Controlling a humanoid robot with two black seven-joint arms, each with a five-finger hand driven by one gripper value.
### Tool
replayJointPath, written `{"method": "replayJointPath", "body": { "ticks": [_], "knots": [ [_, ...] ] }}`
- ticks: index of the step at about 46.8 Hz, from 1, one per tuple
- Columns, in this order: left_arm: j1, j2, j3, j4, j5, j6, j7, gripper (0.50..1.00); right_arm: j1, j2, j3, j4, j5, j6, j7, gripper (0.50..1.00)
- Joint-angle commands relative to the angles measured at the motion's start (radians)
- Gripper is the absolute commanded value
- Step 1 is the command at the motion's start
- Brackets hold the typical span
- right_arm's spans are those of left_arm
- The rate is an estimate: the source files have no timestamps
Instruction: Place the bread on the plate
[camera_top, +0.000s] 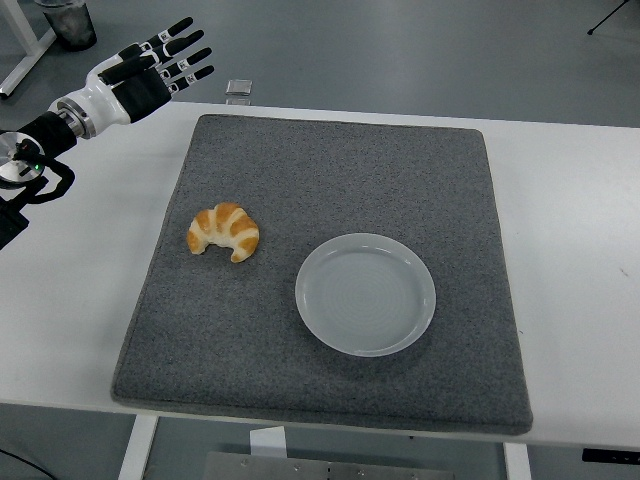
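Head view: no readable writing is showing anywhere. The left hand (160, 62) is hovering at the far left, fingers spread, holding nothing. The golden, crescent-shaped bread (224, 232) is lying on the coarse grey mat (330, 160) covering the white worktop (80, 300), left of the smooth round plate (365, 294), apart from it.
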Motion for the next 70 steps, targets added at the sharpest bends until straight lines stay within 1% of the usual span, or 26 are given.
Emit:
{"method": "replayJointPath", "body": {
  "ticks": [1, 19, 27, 31, 33, 38, 45, 48, 60, 66, 70],
  "knots": [
    [0.000, 0.000, 0.000, 0.000, 0.000, 0.000, -0.001, 0.999, -0.001, 0.000, 0.000, 0.000, 0.000, 0.000, 0.000, 0.952],
    [0.002, 0.002, 0.003, 0.002, 0.000, 0.000, -0.001, 1.000, 0.000, 0.000, 0.000, 0.000, 0.000, 0.000, 0.000, 0.952],
    [-0.015, 0.003, 0.005, 0.013, 0.000, 0.000, -0.001, 0.999, 0.000, 0.000, 0.000, 0.000, 0.000, 0.000, 0.000, 0.952],
    [-0.021, 0.009, 0.005, 0.011, 0.006, 0.000, -0.005, 0.999, -0.001, 0.000, 0.000, 0.000, 0.000, 0.000, 0.000, 0.952],
    [-0.023, 0.011, 0.005, 0.008, 0.018, 0.000, -0.015, 0.996, 0.000, 0.000, 0.000, 0.000, 0.000, 0.000, 0.000, 0.952],
    [-0.026, 0.014, -0.001, 0.005, 0.119, 0.000, -0.040, 0.996, 0.000, 0.000, 0.000, 0.000, 0.000, 0.000, 0.000, 0.952],
    [-0.031, 0.021, -0.004, -0.001, 0.293, 0.000, -0.124, 0.996, 0.000, 0.000, 0.000, 0.000, 0.000, 0.000, 0.000, 0.952],
    [-0.032, 0.025, -0.006, -0.001, 0.348, 0.000, -0.146, 0.996, 0.000, 0.000, 0.000, 0.000, 0.000, 0.000, 0.000, 0.952],
    [-0.031, 0.034, -0.005, -0.001, 0.412, 0.000, -0.152, 0.996, -0.001, 0.000, 0.000, 0.000, 0.000, 0.000, 0.000, 0.954],
    [-0.052, 0.072, -0.009, -0.009, 0.546, 0.000, -0.152, 0.996, -0.001, 0.000, -0.002, 0.000, 0.000, 0.000, 0.000, 0.954],
    [-0.057, 0.104, -0.009, -0.050, 0.592, 0.000, -0.152, 0.996, 0.000, 0.000, 0.000, 0.000, 0.000, 0.000, 0.000, 0.952]
  ]
}}
